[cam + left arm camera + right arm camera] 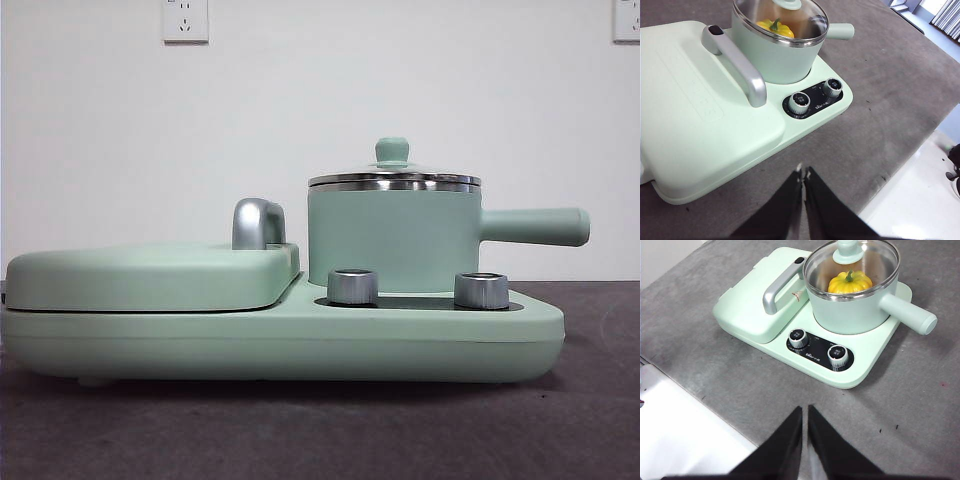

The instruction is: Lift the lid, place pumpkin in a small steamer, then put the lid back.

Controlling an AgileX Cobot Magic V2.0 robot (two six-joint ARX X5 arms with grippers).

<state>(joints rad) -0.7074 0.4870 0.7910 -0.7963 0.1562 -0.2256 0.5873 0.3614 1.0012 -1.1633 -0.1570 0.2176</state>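
Note:
The small steamer (392, 238) is a mint-green pot with a long side handle, standing on the right half of the cooker base (300, 340). The glass lid (394, 175) with its mint-green knob sits on the pot. Through the glass I see the yellow pumpkin (850, 282) with its green stem inside the pot; it also shows in the left wrist view (775, 27). My left gripper (803, 174) is shut and empty, above the grey table in front of the cooker. My right gripper (805, 412) is shut and empty, also back from the cooker. Neither arm shows in the front view.
The wide flat griddle cover (150, 272) with its chrome handle (257, 222) fills the cooker's left half. Two steel control knobs (352, 285) (481, 289) stand in front of the pot. The table's edge (705, 405) and pale floor lie near both grippers.

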